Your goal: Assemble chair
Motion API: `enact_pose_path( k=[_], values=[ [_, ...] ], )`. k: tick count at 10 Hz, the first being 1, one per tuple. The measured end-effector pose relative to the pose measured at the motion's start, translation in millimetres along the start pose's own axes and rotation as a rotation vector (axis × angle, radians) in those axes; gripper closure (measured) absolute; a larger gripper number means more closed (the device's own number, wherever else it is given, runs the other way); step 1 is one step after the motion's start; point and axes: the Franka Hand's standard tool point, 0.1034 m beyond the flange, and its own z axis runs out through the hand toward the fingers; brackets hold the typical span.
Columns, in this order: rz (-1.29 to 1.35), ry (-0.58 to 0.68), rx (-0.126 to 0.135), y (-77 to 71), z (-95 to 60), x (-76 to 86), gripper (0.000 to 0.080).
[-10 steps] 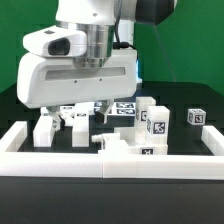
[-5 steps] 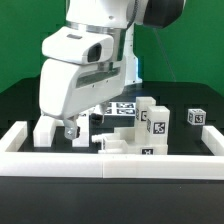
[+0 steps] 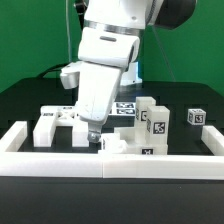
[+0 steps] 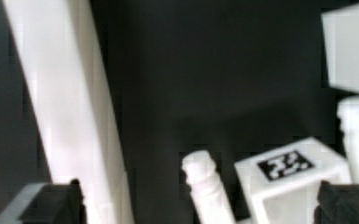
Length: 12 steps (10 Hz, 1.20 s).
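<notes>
The chair is in loose white parts on the black table. In the exterior view a frame of two joined bars lies at the left, tagged blocks (image 3: 150, 120) stand in the middle, and a small tagged cube (image 3: 196, 117) sits at the right. My gripper (image 3: 93, 139) hangs tilted just above the table between the frame and the blocks, open and holding nothing. In the wrist view a thin white leg (image 4: 202, 187) and a tagged block (image 4: 293, 166) lie between the dark fingertips (image 4: 53, 202) of my gripper (image 4: 197, 205).
The long white border rail (image 3: 110, 163) runs along the front, with short side walls at both ends. It appears in the wrist view as a long white bar (image 4: 60, 100). Another white part (image 4: 355, 118) lies beyond the tagged block.
The arm has swung toward the exterior view's right and tilted, uncovering the frame at the left. The jaws have stayed open and no part has moved.
</notes>
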Motion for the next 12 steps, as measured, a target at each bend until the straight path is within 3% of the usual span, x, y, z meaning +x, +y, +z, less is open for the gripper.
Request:
enact_pose_path(
  k=[3, 6, 10, 12],
  values=[
    [-0.004, 0.004, 0.005, -2.1, 2.2, 4.2, 0.015],
    [-0.013, 0.022, 0.013, 3.0, -7.5, 33.0, 0.015],
    [-0.015, 0.022, 0.02, 0.1, -4.1, 30.1, 0.015],
    [-0.133, 0.019, 0.011, 0.2, -6.9, 40.8, 0.015]
  ],
)
